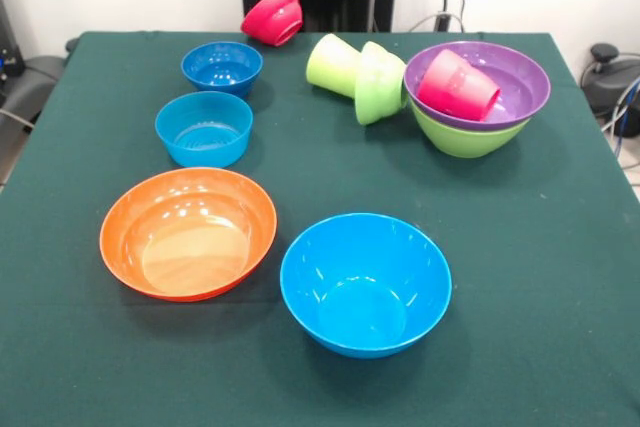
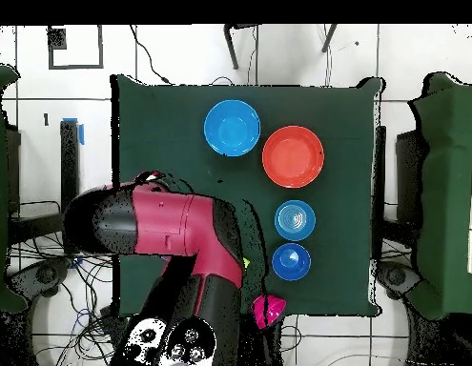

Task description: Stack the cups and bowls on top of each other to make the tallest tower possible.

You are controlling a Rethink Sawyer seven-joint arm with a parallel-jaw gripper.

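While two cups (image 1: 400, 82) lie tipped, eight bowls (image 1: 366, 282) show.

We note the tower (image 1: 478, 97): purple bowl (image 1: 510, 75) nested in the large lime-green bowl (image 1: 462, 137), red cup (image 1: 457, 86) lying tilted inside. Touching it, a lime cup (image 1: 333, 65) and small lime bowl (image 1: 380, 83) lie on their sides. Small pink-red bowl (image 1: 272, 15) is tipped at the table's edge; dark blue (image 1: 222, 67), small light blue (image 1: 204, 128), orange (image 1: 188, 233) and large light blue (image 1: 365, 283) bowls stand upright, apart.

My arm (image 2: 173, 229) covered tabletop's (image 2: 354, 114) left part. Large light blue bowl (image 2: 232, 128) sat beside orange bowl (image 2: 293, 156); two small blue bowls (image 2: 295, 220) below; pink-red bowl (image 2: 268, 310) at edge.
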